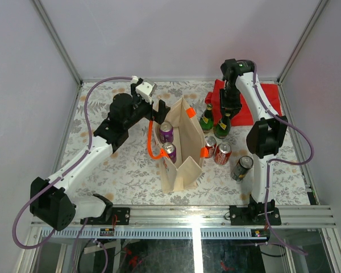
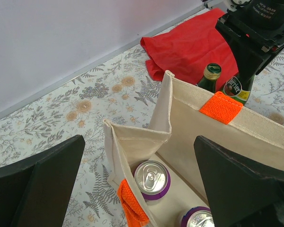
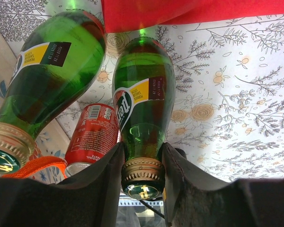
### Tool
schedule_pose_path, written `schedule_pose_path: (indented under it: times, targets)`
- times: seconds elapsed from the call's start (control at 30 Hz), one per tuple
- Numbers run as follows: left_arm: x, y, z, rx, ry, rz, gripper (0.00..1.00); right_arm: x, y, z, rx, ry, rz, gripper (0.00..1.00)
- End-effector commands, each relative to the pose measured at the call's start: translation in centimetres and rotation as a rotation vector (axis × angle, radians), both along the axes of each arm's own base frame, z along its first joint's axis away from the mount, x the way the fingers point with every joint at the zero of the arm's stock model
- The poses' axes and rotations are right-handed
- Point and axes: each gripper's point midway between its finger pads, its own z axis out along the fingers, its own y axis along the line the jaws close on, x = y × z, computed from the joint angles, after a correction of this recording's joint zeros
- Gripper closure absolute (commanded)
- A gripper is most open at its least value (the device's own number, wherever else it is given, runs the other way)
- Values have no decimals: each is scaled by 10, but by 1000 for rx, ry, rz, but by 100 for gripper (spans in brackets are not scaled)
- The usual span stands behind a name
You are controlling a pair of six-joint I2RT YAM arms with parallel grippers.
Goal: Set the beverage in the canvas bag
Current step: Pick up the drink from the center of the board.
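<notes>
Top external view: the canvas bag (image 1: 190,136) stood open on the surface (image 1: 131,165), purple cans (image 1: 166,132) inside. The right arm (image 1: 256,96) hid the neck of the green bottle (image 1: 222,129) just beside it. Left wrist view: the left fingers (image 2: 38,187) gaped wide above the bag, partly cut off. Right wrist view: the right fingers (image 3: 102,182) clamped that bottle's neck.

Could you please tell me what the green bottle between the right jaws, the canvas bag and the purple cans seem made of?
The green bottle looks like glass: glossy, translucent, with a gold metal-looking cap. The canvas bag is matte woven beige cloth with stitched hems. The purple cans are probably aluminium: shiny silver tops with pull tabs.
</notes>
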Motion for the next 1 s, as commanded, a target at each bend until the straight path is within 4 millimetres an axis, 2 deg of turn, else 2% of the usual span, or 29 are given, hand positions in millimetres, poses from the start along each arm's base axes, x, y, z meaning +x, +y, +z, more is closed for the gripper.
schedule_pose_path:
  times: [0.0,0.07,0.13,0.17,0.2,0.97]
  targets:
    - [-1,1,16,-25,-54,-2,0,-10,-5,10,-8,15,28,61]
    - [-1,2,16,-26,-53,-2,0,-11,-5,9,-6,17,31,73]
    - [-1,2,15,-24,-51,-1,0,-11,-4,10,-2,18,33,92]
    - [-1,3,15,-23,-53,1,0,-11,-4,10,-1,18,34,98]
    - [-2,3,16,-22,-54,-1,0,-11,-4,10,-1,16,37,100]
    - [-4,1,14,-24,-45,-11,0,-3,-4,68,29,-176,31,100]
